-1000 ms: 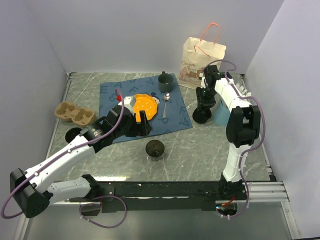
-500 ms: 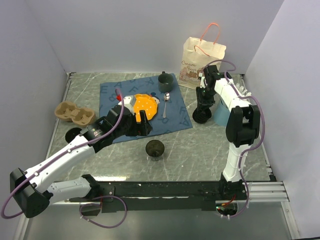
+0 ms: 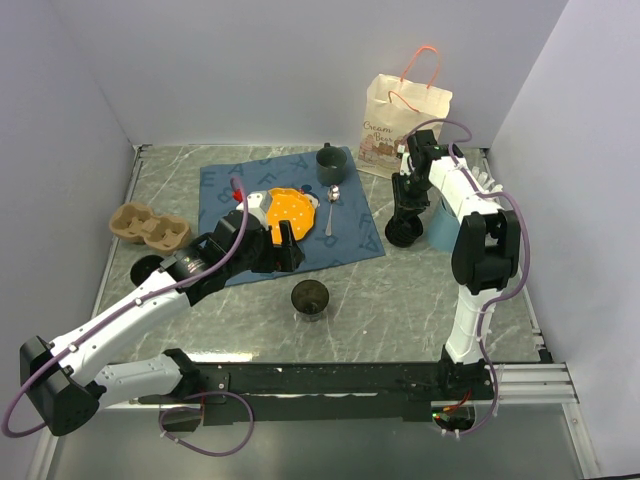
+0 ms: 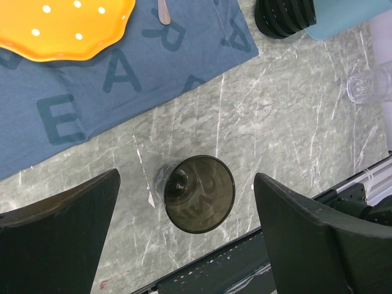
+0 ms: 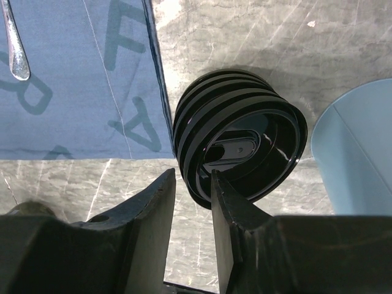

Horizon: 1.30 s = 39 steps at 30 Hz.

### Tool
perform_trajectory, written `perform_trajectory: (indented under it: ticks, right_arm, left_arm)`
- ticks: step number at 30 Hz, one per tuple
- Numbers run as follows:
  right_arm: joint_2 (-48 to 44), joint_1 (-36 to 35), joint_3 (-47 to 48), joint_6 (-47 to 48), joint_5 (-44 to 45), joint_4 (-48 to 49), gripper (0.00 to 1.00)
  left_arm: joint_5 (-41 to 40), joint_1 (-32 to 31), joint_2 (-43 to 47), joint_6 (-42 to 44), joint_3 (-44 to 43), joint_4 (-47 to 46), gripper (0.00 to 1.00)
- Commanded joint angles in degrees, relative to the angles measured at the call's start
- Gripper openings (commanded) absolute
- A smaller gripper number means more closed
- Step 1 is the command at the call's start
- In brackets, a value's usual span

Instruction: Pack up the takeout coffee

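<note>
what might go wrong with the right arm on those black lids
The right tool is closing on the rim of the lid stack; several nested lids may lift together, or the thin edge may slip out. The stack sits right beside the light blue object, so a sideways pull could bump it.

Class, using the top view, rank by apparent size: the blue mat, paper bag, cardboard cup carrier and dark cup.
1. blue mat, largest
2. paper bag
3. cardboard cup carrier
4. dark cup, smallest
The bag stands upright, farther from the camera, so its true size is unsure.
</note>
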State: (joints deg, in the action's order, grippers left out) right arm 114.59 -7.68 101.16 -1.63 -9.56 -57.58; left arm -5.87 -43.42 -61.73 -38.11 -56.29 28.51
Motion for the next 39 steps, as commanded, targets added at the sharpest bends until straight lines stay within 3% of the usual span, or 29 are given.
perform_trajectory:
  ticks: [1, 17, 26, 39]
  right_arm:
    - [0.9, -0.14, 0.26, -0.3, -0.46, 1.07, 0.38]
    - [1.43, -0.14, 0.26, 0.22, -0.63, 1.16, 0.32]
    - [-0.15, -0.14, 1.58, 0.84, 0.16, -0.69, 0.2]
    - [-2.35, -0.23, 2.55, 0.57, 2.44, -2.45, 0.21]
  left_arm:
    - [-0.37, 0.18, 1.18, 1.28, -1.89, -1.18, 0.97]
    - [-0.02, 0.09, 2.23, 0.84, -1.72, -1.27, 0.99]
    - [0.42, 0.09, 2.58, 0.67, -1.54, -1.7, 0.98]
    - [0.86, 0.18, 3.11, 0.31, -1.54, -2.5, 0.97]
